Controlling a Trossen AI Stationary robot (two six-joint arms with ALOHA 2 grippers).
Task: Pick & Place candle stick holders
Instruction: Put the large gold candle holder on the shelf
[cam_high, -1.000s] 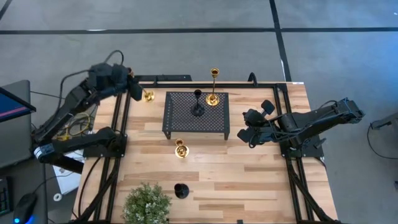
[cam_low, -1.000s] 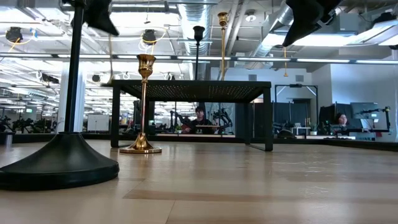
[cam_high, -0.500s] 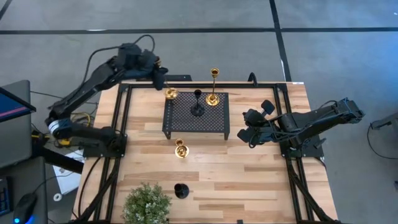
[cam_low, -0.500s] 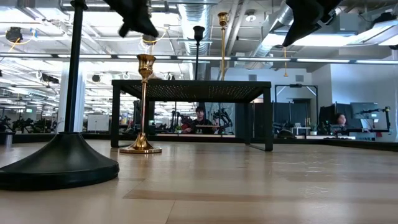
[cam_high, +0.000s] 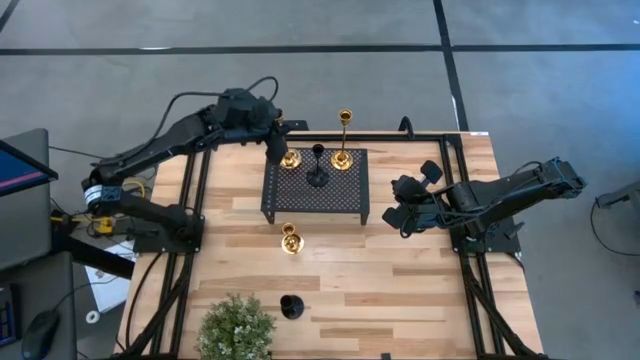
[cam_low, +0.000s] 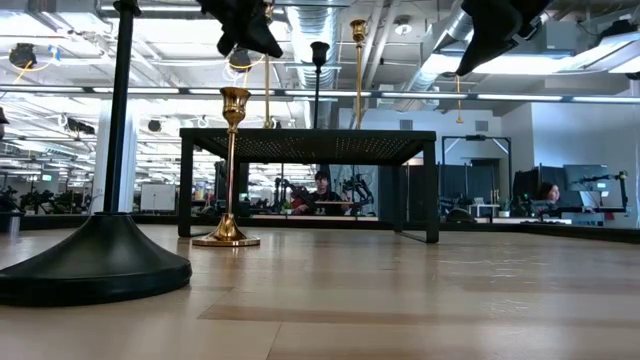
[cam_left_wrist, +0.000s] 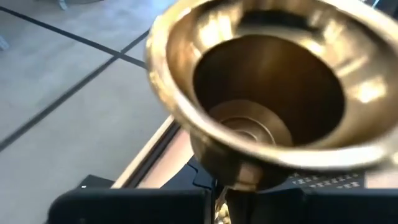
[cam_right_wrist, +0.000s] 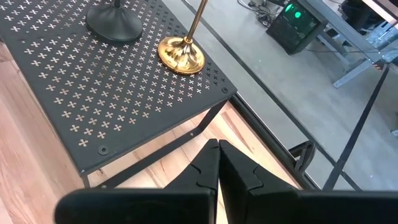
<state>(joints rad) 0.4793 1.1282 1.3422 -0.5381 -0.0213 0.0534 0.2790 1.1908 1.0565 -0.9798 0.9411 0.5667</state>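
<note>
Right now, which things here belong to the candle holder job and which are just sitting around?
Part of the job:
- gold holder carried by the left gripper
- tall gold holder on the stand
- black holder on the stand
- gold holder on the table
- black holder near the plant
- perforated stand

Just lying about:
- potted plant

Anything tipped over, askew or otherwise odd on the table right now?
Nothing stands out. The tall gold candle holder and black candle holder stand upright on the black perforated metal stand; another gold candle holder stands upright on the wooden table. The left end effector carries a gold candle holder over the stand's corner.
</note>
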